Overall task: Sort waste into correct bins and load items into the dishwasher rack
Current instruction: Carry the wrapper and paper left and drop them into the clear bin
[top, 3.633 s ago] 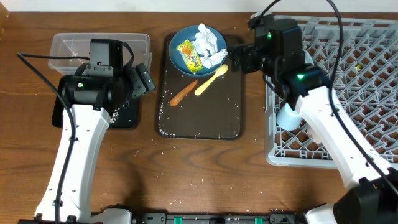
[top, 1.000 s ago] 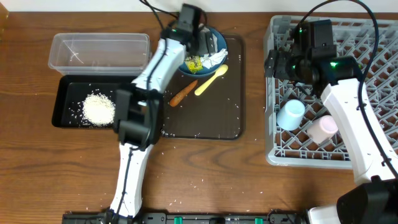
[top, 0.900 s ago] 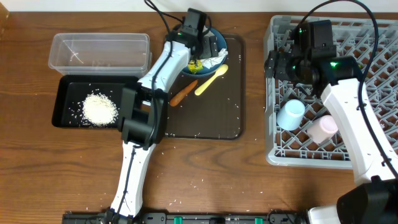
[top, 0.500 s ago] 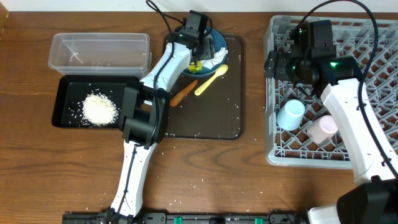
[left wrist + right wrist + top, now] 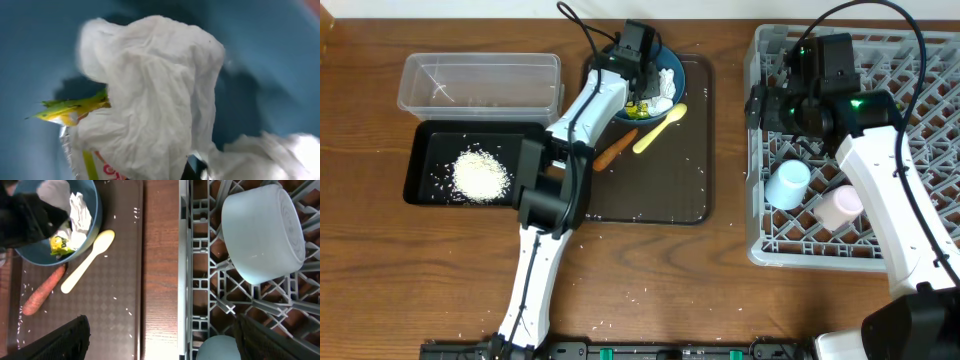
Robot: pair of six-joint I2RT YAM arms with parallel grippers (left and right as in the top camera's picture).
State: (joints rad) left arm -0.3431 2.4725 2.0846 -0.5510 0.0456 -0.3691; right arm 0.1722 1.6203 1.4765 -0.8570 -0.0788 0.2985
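Pinched left gripper shut since a second ago — clamped on tissue in bowl, wrapper beside it, bowl on tray. Held right gripper spread wide over rack edge, empty.

- My bench is brown wood, its grain running side to side.
- A dark brown serving tray lies flat on it, toward the far edge, its surface finely chequered.
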